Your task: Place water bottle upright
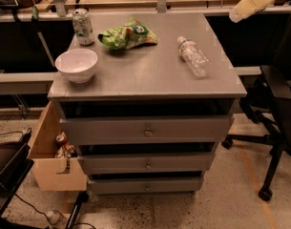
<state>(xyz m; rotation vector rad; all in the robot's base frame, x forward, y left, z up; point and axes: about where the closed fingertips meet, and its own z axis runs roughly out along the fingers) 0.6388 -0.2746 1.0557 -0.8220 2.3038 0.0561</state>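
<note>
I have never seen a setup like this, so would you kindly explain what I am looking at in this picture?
This is a single camera view looking down on a grey drawer cabinet; where the camera is mounted is not recorded. The cream-coloured shape at the upper right is the robot's right arm. Its end effector hangs there, beyond the cabinet's far right corner, touching nothing. On the cabinet top are a water bottle lying on its side, a white bowl, an upright soda can and a green snack bag. The bottle is to be stood upright and is not yet held.
</note>
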